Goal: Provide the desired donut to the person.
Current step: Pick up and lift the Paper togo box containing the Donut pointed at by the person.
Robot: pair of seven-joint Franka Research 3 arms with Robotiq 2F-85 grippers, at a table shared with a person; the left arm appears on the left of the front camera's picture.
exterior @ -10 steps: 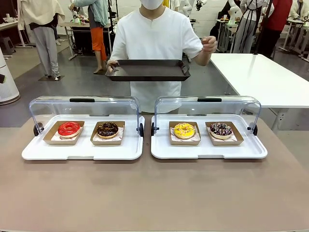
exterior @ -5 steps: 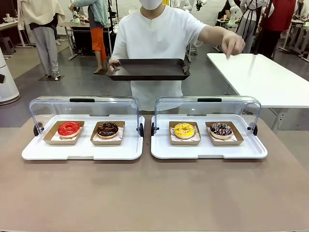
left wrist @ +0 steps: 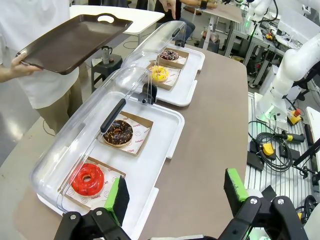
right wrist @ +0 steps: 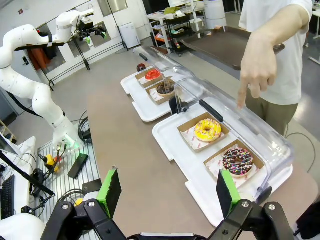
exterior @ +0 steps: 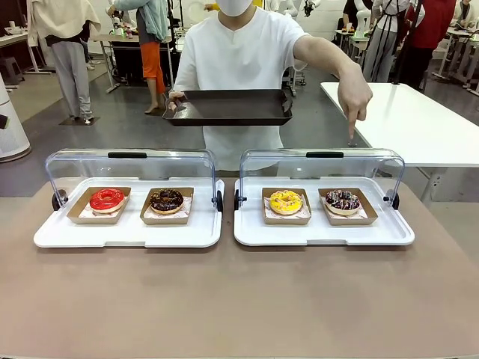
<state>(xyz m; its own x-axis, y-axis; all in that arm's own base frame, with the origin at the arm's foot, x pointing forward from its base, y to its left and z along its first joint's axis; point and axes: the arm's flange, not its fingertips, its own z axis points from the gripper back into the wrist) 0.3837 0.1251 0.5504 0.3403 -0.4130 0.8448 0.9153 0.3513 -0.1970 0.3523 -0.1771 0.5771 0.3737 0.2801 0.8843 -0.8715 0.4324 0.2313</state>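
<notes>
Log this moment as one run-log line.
person's hand: pointing down above sprinkled chocolate donut | dark brown tray: held, empty | left gripper, right gripper: jaws open, holding nothing

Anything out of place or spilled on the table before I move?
Nothing stands out. The red donut, chocolate donut, yellow donut and sprinkled donut sit whole in their trays; the left case and right case are aligned. No spills.

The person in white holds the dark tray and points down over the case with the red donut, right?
Not quite. In the front view the person's hand points down over the other case, the one holding the yellow donut and the sprinkled chocolate donut. The dark tray part stands.
</notes>
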